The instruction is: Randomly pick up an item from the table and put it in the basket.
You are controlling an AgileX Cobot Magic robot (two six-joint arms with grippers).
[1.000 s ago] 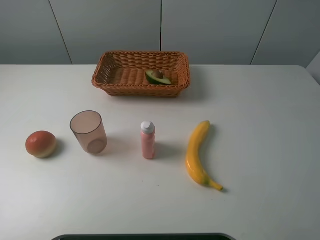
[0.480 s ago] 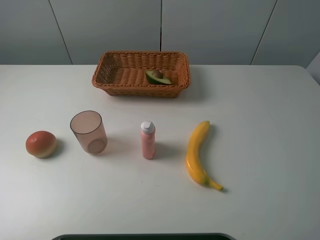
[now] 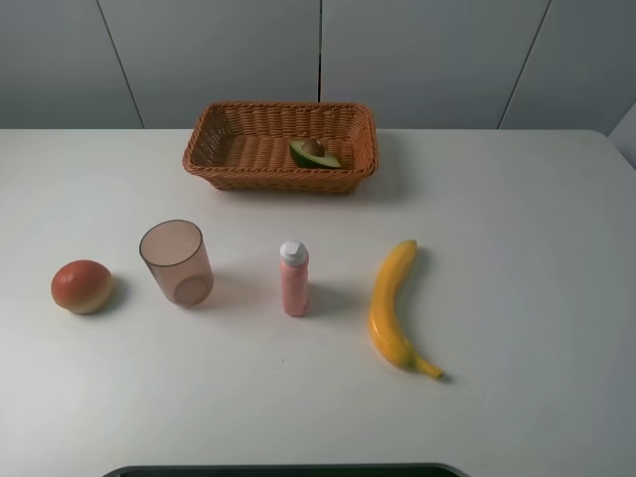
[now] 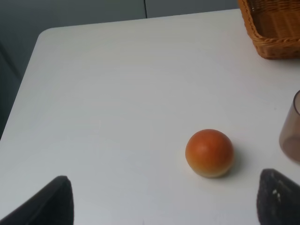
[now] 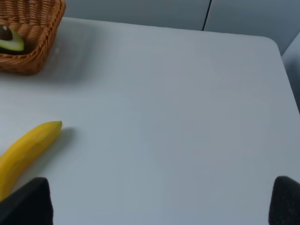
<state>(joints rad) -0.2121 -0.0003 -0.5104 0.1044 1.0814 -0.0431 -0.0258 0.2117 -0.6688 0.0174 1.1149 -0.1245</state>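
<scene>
The halved avocado point(image 3: 314, 153) lies inside the orange-brown wicker basket point(image 3: 214, 134) at the back middle of the table, towards its right end. It also shows in the right wrist view point(image 5: 10, 41), inside the basket's corner point(image 5: 40, 28). No gripper shows in the exterior high view. My left gripper point(image 4: 164, 206) is open and empty, its dark fingertips point(image 4: 51, 201) wide apart, near the round orange-red fruit point(image 4: 209, 153). My right gripper point(image 5: 159, 206) is open and empty above the table's right side, near the banana's tip point(image 5: 28, 145).
In front of the basket stand a row of things: the orange-red fruit point(image 3: 81, 286) at left, a translucent pinkish-brown cup point(image 3: 176, 261), a small pink bottle with a white cap point(image 3: 293, 278), and a long yellow banana point(image 3: 392, 304). A dark edge point(image 3: 278, 469) runs along the table's front.
</scene>
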